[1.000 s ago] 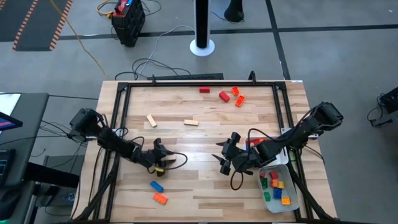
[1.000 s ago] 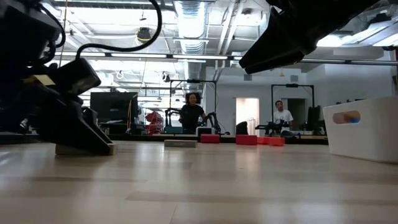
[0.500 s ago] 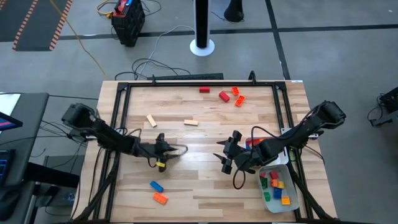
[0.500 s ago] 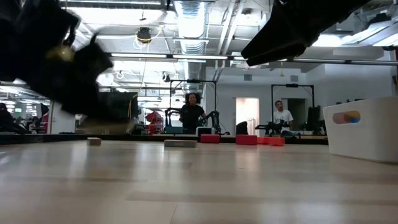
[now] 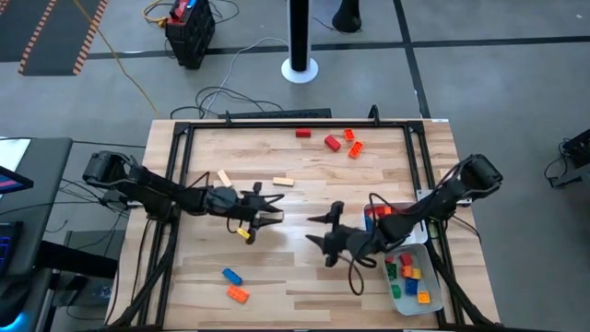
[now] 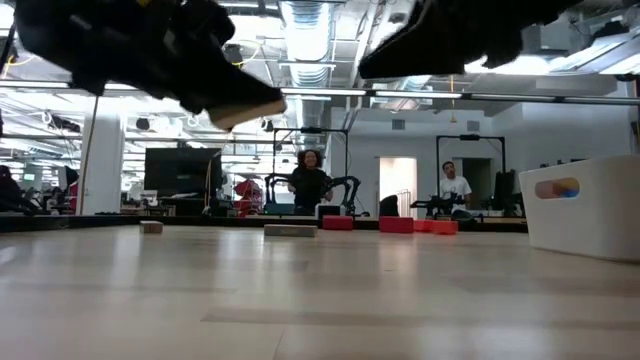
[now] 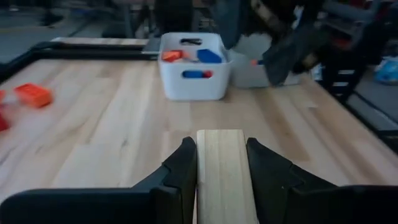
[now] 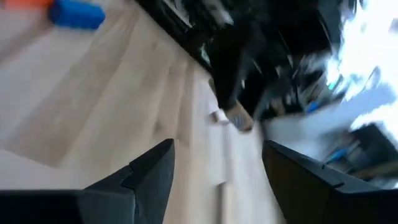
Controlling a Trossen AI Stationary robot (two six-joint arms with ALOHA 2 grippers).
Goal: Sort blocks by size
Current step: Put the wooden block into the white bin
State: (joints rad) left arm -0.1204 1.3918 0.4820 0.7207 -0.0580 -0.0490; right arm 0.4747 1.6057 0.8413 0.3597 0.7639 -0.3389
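A tan oblong block (image 7: 221, 177) sits between the fingers of my left gripper (image 5: 270, 214), which is shut on it above the table's middle left. The block's free end (image 6: 250, 104) pokes out of the dark gripper in the low view. My right gripper (image 5: 316, 231) hangs open and empty right of centre, facing the left gripper. Loose on the table lie two tan blocks (image 5: 283, 182), red and orange blocks (image 5: 333, 142) near the far edge, and a blue block (image 5: 231, 276) beside an orange one (image 5: 238, 294) near the front left. My left gripper pinches the tan block by its two long sides (image 7: 203, 163) between its two fingers (image 7: 182, 167). The fingers lie along the block, roughly level, pointing toward the table's right. The block juts forward past the fingertips and is lifted clear of the table.
A white tray (image 5: 433, 293) holding several coloured blocks stands at the front right corner. A second tray (image 7: 247, 68) stands just beyond it, under the right arm. A black frame (image 5: 180, 175) borders the table's edges. People stand in the room beyond the table (image 6: 309, 180).
My left gripper has risen from the table with the tan block, which lay on the wood a second ago. It has swung toward the far edge and the right, turning level. My right gripper has rolled about its own axis and shifted slightly toward the left.
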